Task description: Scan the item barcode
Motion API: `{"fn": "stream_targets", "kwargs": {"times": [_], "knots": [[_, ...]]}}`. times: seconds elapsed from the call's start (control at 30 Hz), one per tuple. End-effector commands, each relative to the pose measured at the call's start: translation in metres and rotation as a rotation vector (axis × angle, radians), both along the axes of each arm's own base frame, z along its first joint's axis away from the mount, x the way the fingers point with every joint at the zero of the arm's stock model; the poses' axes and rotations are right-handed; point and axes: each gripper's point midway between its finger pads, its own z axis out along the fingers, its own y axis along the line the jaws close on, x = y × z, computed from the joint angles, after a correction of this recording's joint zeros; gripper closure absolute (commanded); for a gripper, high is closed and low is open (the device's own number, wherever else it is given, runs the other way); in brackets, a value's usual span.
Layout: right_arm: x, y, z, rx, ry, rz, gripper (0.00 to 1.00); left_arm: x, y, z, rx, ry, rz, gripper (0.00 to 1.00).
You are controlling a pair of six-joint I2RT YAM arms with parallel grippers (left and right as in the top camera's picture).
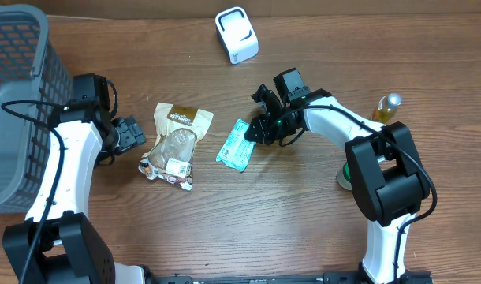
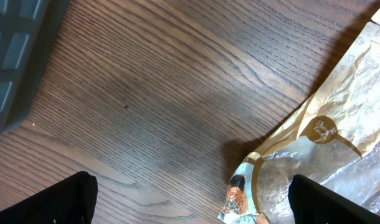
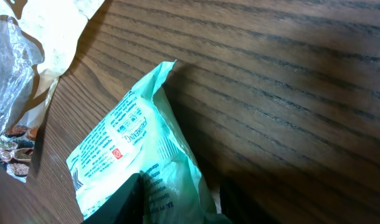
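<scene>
The teal packet (image 1: 236, 147) lies flat on the wooden worktop (image 1: 303, 229), a little left of the middle of the overhead view. Its long axis runs steeply from upper right to lower left. My right pincer (image 1: 262, 128) sits at the packet's upper right end, so the packet trails away from it toward the lower left. In the right wrist view the dark fingers (image 3: 124, 202) stand on either side of the packet's near end, which bulges up between them. I cannot tell whether they are pinching the film or only bracketing it.

The left pincer (image 1: 132, 134) is spread wide and holds nothing. It hovers at the left of the frame, on the far side of the brown snack bag (image 1: 176, 140), so the right arm is plainly the nearer one.

A white boxy device (image 1: 236, 35), which I take to be the scanner, sits at the top centre. It is well apart from the packet, with bare wood between them. I judge the next move to be a lift and a carry up the frame. The film looks thin and slick, so a grip on one end may let it droop. The snack bag lies near the packet's left edge, and a bottle (image 1: 386, 106) stands well off at the right.
</scene>
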Motion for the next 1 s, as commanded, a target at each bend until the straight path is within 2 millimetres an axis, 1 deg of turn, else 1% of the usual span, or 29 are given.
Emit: {"fn": "stream_targets", "kwargs": {"times": [0.0, 0.07, 0.1, 0.2, 0.33, 0.6, 0.73, 0.97], "knots": [[-0.005, 0.005, 0.005, 0.019, 0.000, 0.012, 0.57, -0.001, 0.002, 0.005, 0.006, -0.017, 0.019, 0.00], [-0.004, 0.005, 0.005, 0.018, -0.001, 0.012, 0.48, -0.001, 0.002, 0.005, 0.006, -0.017, 0.018, 0.00], [-0.003, 0.005, 0.006, 0.021, -0.005, 0.008, 0.37, -0.001, 0.002, 0.005, 0.006, -0.017, 0.018, 0.00], [0.005, 0.008, 0.008, 0.035, -0.016, -0.030, 0.30, -0.001, 0.002, 0.005, 0.006, -0.017, 0.019, 0.00], [0.011, 0.009, 0.010, 0.038, -0.045, -0.036, 0.31, -0.001, 0.002, 0.005, 0.006, -0.017, 0.018, 0.00], [0.011, 0.003, 0.000, 0.001, -0.050, -0.049, 0.34, -0.001, 0.002, 0.005, 0.006, -0.017, 0.019, 0.00], [0.010, 0.003, 0.000, 0.001, -0.047, -0.049, 0.43, -0.001, 0.002, 0.005, 0.006, -0.017, 0.018, 0.01], [0.005, 0.001, -0.007, -0.012, -0.020, -0.048, 0.45, -0.001, 0.002, 0.005, 0.006, -0.017, 0.018, 0.00]]}}
